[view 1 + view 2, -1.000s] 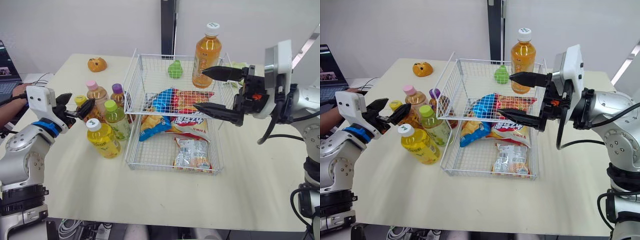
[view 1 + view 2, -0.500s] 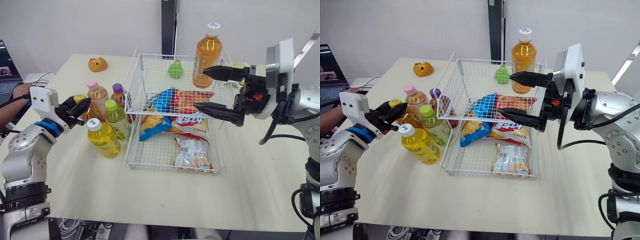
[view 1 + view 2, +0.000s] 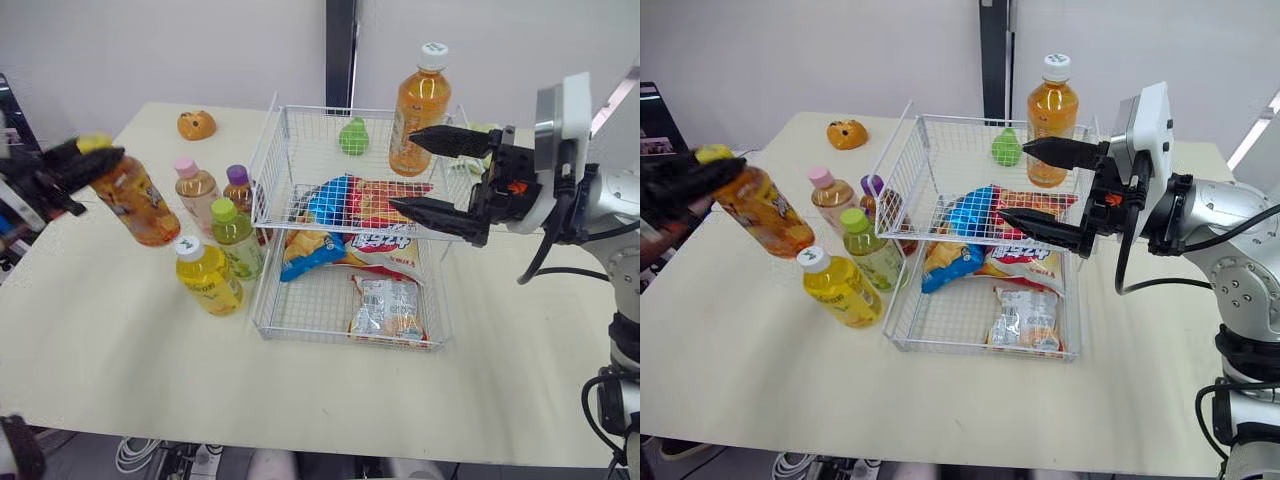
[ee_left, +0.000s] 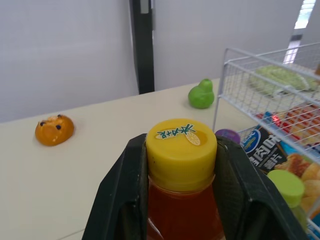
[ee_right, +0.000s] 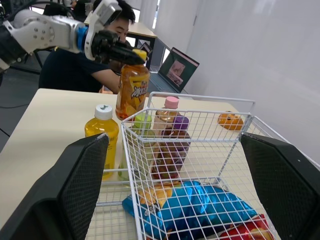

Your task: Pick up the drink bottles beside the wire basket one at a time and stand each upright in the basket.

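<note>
Your left pincer [image 3: 72, 166] grips the tilted bottle [image 3: 137, 206] by the neck: swing it over the basket [image 3: 300, 108] rim, straighten it, and lower it beside the snacks [image 3: 380, 241], clear of your open right pincer [image 3: 407, 171].

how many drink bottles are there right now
6. Left gripper holds the yellow-capped orange bottle aloft; pink-capped, purple-capped, green-capped and white-capped yellow bottles stand left of the white wire basket; a tall white-capped orange bottle stands at its far right corner.
</note>
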